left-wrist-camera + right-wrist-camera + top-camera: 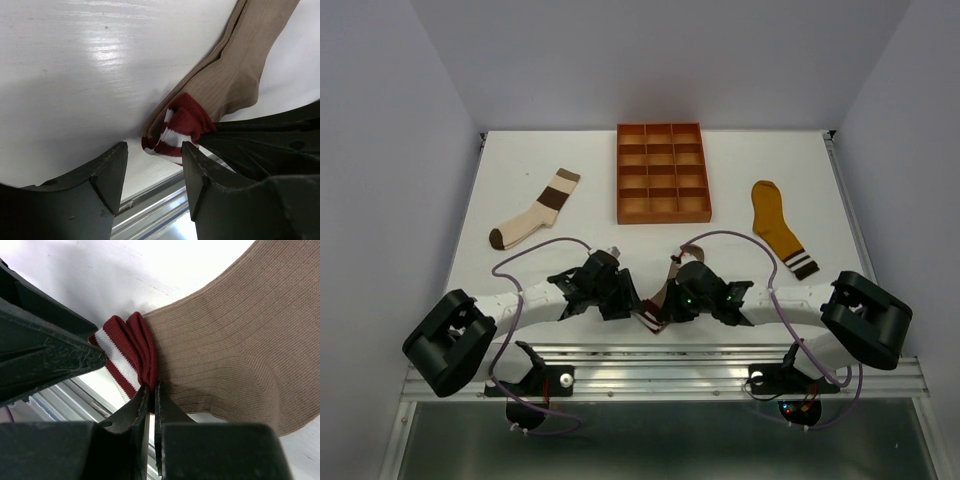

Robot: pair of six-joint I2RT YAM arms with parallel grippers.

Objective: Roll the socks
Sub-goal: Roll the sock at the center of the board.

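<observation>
You are at the very start of the first roll, as I judge it. On the near side of the tray point(662, 217), well apart from it and close to the arm bases, the taupe sock point(225, 340) lies on the table point(740, 160), with its red and white cuff point(177, 127) at the end away from the tray. The cuff is bunched over on itself, but the long leg part is not yet rolled.

The right gripper point(150, 395) is clenched on this sock. Its two fingers are pressed together, and their tips pinch the fabric just where the cuff meets the leg. The left gripper point(152, 167) holds nothing. Its fingers stand apart, and the folded cuff sits just beyond the gap, nearer to one finger, not between them.

The next move, I think, asks you to bring the left fingers around the free side of the cuff and take it, so that both grippers hold the small fold. Then you can turn the fold toward the tray, along the leg. Take care that the two grippers, which are very near each other, do not collide.

Farther away, the brown and cream sock point(533, 212) lies to the left of the tray and the mustard sock point(776, 226) to its right, both flat and unrolled.
</observation>
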